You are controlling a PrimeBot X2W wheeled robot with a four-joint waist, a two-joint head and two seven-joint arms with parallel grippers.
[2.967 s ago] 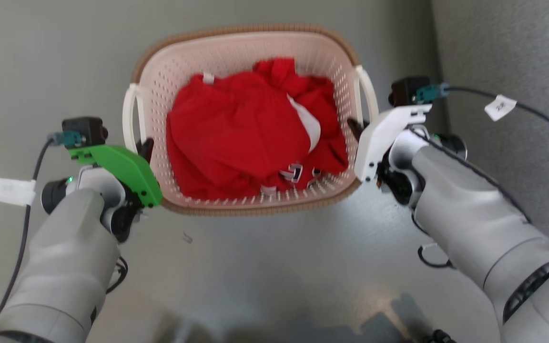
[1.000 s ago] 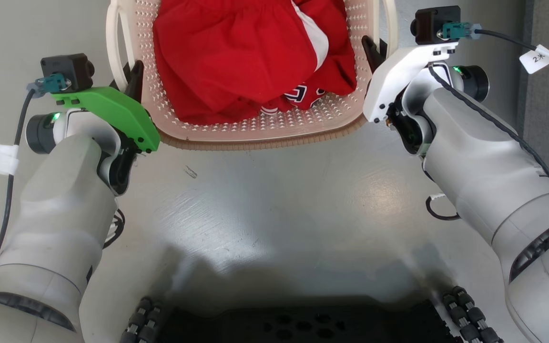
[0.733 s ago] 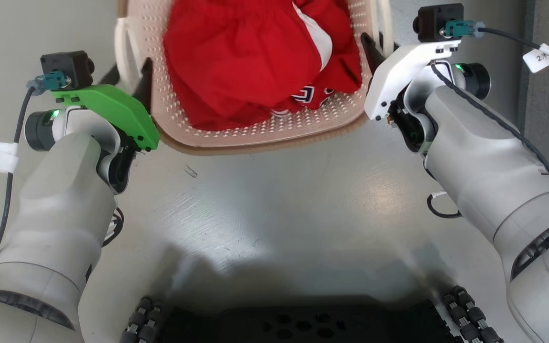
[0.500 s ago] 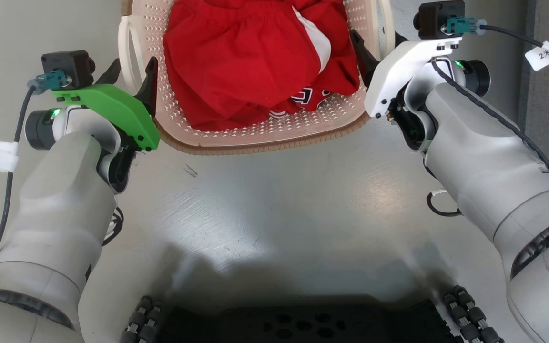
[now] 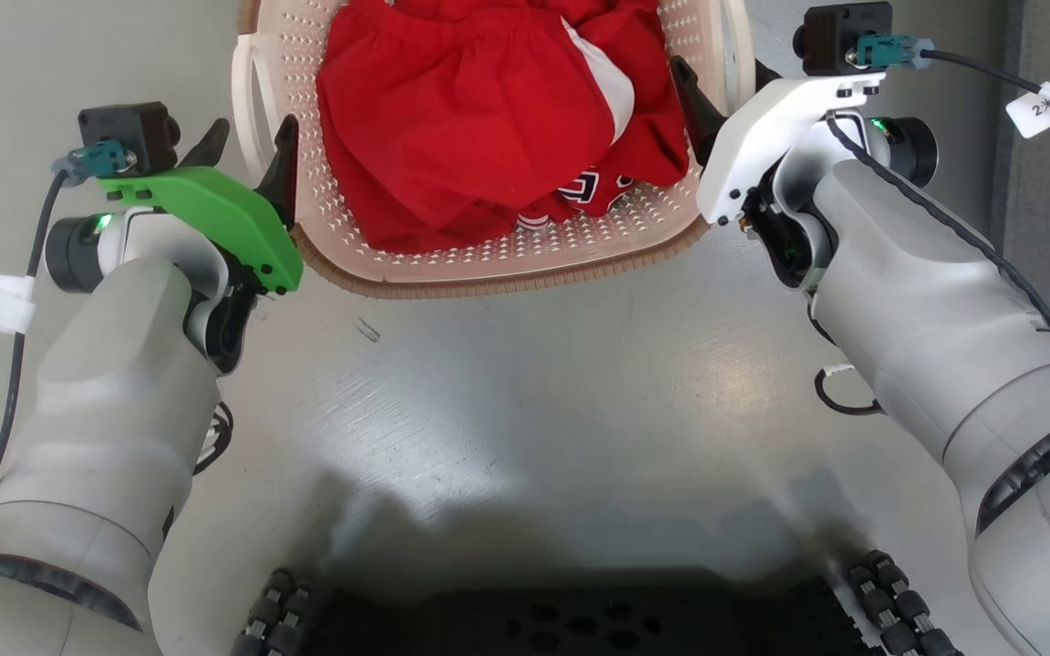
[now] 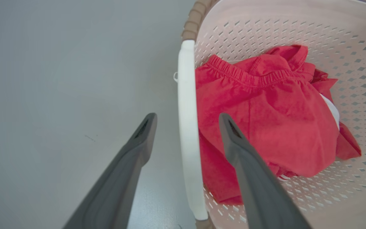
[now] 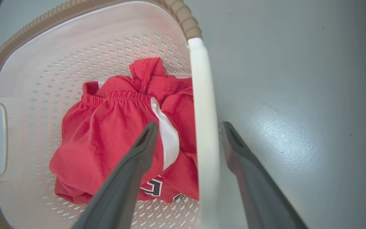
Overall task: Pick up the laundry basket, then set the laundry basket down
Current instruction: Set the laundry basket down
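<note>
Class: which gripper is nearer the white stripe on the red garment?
Right. The right gripper straddles the handle beside the white stripe; the left gripper straddles the opposite handle, across the garment.

- The left gripper (image 5: 250, 141) points up the head view at the left. Its 2 dark left fingers (image 6: 129, 165) are spread in a V, with the jaws apart.
- The right gripper (image 5: 716, 77) mirrors it at the upper right, its 2 right fingers (image 7: 253, 184) parted just as wide.
- A green wrist cover (image 5: 215, 219) caps the left arm and a white wrist cover (image 5: 762, 128) caps the right.
- The pale grey left forearm (image 5: 115, 428) and right forearm (image 5: 926, 319) rise from the lower corners, angled inward.
- Each wrist carries 1 small black camera (image 5: 124, 128).
</note>
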